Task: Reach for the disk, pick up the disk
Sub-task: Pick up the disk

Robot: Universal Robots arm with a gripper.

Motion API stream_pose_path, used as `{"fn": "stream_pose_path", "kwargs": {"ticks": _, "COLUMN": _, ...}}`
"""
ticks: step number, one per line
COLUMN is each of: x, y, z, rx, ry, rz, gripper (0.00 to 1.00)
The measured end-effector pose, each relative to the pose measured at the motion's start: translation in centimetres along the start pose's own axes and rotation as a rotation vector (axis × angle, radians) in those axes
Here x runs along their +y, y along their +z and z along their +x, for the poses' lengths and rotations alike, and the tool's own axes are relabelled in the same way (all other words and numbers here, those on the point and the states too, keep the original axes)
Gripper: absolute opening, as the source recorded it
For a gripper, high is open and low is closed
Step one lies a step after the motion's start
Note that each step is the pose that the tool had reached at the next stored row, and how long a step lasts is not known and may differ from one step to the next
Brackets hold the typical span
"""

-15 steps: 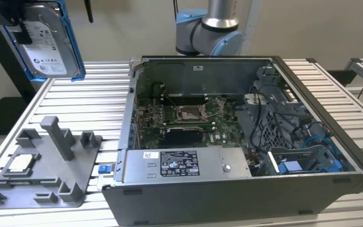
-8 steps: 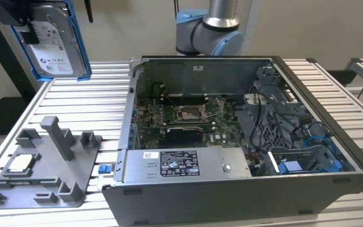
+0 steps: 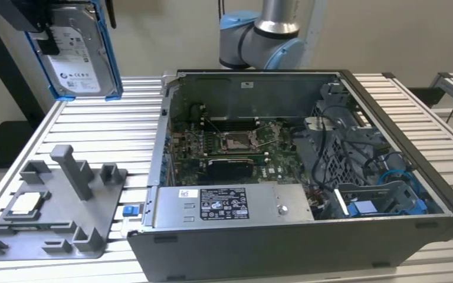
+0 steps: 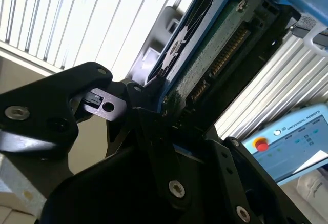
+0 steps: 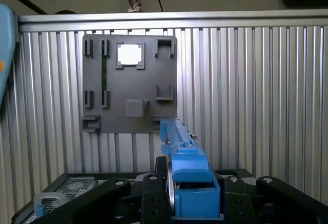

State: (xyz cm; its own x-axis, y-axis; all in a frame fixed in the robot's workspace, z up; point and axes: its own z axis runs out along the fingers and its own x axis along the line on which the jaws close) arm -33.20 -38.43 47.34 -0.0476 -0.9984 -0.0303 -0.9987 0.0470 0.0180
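Disk [image 3: 81, 53]: flat silver metal slab with a white printed label, edged in bright blue plastic. Hanging upright above the ribbed aluminium table [image 3: 92, 130], at the exterior view's left. Clamped edge-on at its upper end between the black fingers of the gripper [image 5: 192, 203]. On the table beneath: grey plastic stand [image 3: 69, 171] with upright posts, bearing a pale square chip [image 3: 26, 202]. Alongside: open dark metal computer case [image 3: 289, 250].
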Motion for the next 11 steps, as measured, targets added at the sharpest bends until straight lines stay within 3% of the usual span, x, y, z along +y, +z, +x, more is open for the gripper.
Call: {"fn": "stream_pose_path", "kwargs": {"ticks": 11, "x": -1.98, "y": -0.03, "z": -0.09, "rx": 0.0, "ry": 0.0, "rz": 0.0, "gripper": 0.0}}
